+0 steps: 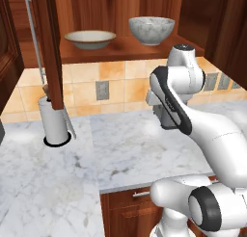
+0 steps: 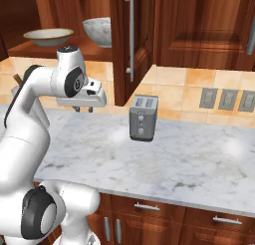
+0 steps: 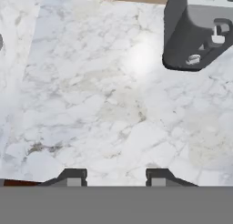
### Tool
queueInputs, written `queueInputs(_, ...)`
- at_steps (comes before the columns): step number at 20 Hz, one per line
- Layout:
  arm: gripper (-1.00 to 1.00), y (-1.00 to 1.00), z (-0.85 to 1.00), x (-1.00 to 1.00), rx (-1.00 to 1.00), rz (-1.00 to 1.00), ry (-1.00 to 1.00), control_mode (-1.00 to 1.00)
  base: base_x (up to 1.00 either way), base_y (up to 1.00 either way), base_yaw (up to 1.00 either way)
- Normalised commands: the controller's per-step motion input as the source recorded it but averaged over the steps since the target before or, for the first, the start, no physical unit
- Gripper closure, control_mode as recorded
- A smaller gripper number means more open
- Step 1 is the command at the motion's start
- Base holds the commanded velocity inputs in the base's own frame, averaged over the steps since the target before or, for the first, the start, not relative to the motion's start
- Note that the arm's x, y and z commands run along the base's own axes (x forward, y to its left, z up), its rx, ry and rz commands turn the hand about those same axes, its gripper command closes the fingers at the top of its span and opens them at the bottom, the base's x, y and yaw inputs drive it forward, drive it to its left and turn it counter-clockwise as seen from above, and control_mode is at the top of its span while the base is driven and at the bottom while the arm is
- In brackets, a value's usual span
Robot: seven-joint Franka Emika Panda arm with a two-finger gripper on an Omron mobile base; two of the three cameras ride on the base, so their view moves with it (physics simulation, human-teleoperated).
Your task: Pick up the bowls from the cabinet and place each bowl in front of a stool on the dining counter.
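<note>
The reddish-brown wall cabinet (image 1: 120, 19) spans the top of the left base view, its tall door (image 2: 130, 40) standing open in the upper middle of the right base view. Below it the white marble wall counter (image 1: 135, 149) takes up the lower half of both base views. The risk here is largely a matter of height: the arm (image 1: 193, 115) is folded over the counter with the hand pointing down, so reaching the shelf calls for a large upward swing, and the open door edge and the shelf lip both look to lie close to that path. A clip against either could jar the bowls.

The toaster (image 2: 143, 117) stands at the centre of the right base view, near the gripper (image 2: 83, 108); a careless turn could knock it. A white canister (image 1: 54, 119) sits at the left of the left base view, well clear.

Both bowls rest on the shelf, untouched: the shallow cream bowl (image 1: 90, 38) at upper centre-left, the deep marbled bowl (image 1: 151, 29) to its right, apart from each other. The marbled one's rounded wall may slip from a rim pinch.

In the hand view the fingertips (image 3: 74, 176) stand partly apart over bare marble, holding nothing.
</note>
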Motion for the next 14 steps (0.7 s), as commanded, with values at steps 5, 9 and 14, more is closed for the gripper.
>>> queueInputs(5, -1.0, 0.0, 0.28, -0.11, 0.03, -0.13, 0.0, -1.0, 0.0, 0.0, 0.0)
queueInputs(9, -1.0, 0.0, 0.52, -0.37, 0.11, -0.31, -0.05, -1.0, 0.0, 0.0, 0.0)
queueInputs(14, -1.0, 0.0, 0.58, -0.49, 0.19, -0.36, -0.13, -1.0, 0.0, 0.0, 0.0)
